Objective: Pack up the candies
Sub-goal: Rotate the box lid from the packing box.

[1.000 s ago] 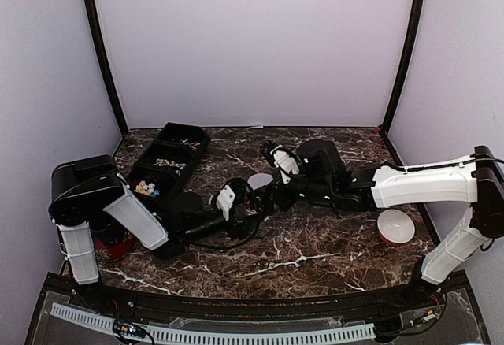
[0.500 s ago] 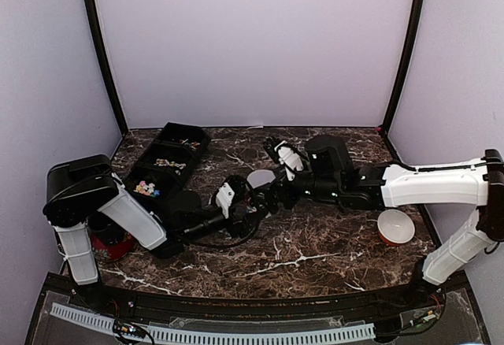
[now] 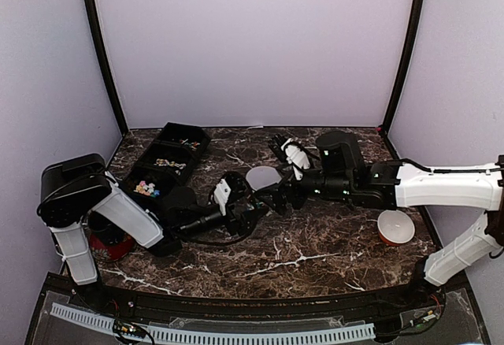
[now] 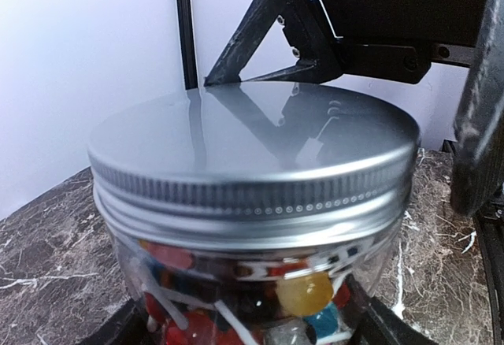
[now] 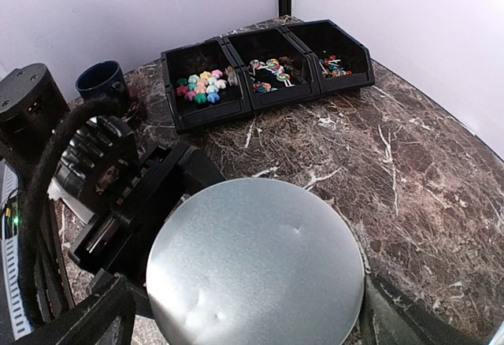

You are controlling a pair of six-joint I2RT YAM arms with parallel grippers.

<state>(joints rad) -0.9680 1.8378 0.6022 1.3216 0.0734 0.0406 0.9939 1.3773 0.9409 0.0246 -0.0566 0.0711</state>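
Observation:
A glass jar (image 4: 260,290) of mixed-colour candies (image 4: 307,294) is held up above the middle of the table with a silver screw lid (image 3: 262,177) on top. My left gripper (image 3: 249,202) is shut on the jar's body; its fingers (image 4: 118,331) show at both lower corners of the left wrist view. My right gripper (image 3: 279,196) is open beside the lid. Its fingers (image 5: 87,321) stand wide on either side of the lid (image 5: 256,270) and apart from it. More candies (image 5: 201,85) lie in the black tray.
A black three-compartment tray (image 3: 194,135) sits at the back left. A dark blue cup (image 5: 101,81) stands near it. A red object (image 3: 110,244) is by the left arm's base. A white and orange bowl (image 3: 395,227) stands at the right.
My right arm has drawn back to the right, away from the jar, and more of the lid shows. The left gripper and jar have moved slightly up.

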